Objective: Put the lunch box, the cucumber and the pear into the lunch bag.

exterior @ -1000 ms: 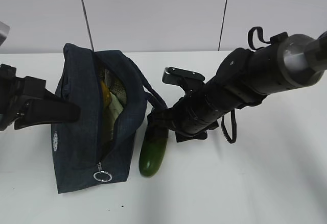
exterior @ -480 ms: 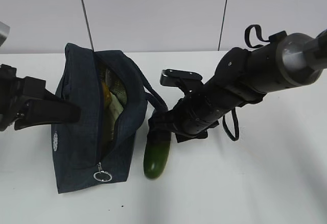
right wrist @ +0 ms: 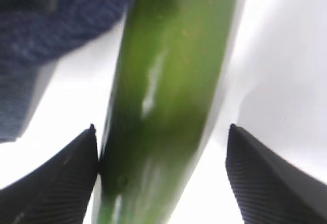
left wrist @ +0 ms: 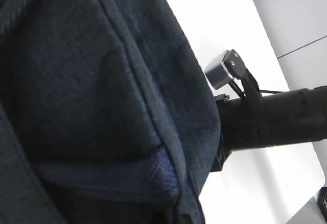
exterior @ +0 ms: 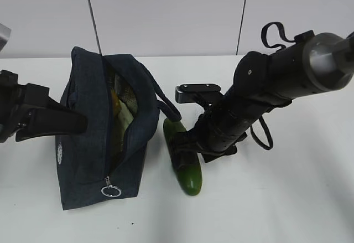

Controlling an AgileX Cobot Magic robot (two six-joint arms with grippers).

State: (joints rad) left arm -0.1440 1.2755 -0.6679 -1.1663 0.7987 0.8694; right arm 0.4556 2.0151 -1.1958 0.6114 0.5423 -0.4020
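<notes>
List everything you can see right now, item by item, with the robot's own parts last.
lunch bag: one, dark navy, left of centre on the table, zipper open, metal ring pull at its near end.
contents of the bag: yellow and pale green shapes show through the opening; count and identity cannot be told.
cucumber: one, dark green, on the table just right of the bag, between the right gripper's fingers.
table: one, white.
wall: pale grey panels with dark seams, behind the table.
left gripper: black, against the bag's left side; whether it is open or shut cannot be told.
right gripper: black, open, one finger touching the cucumber, the other clear of it.
</notes>
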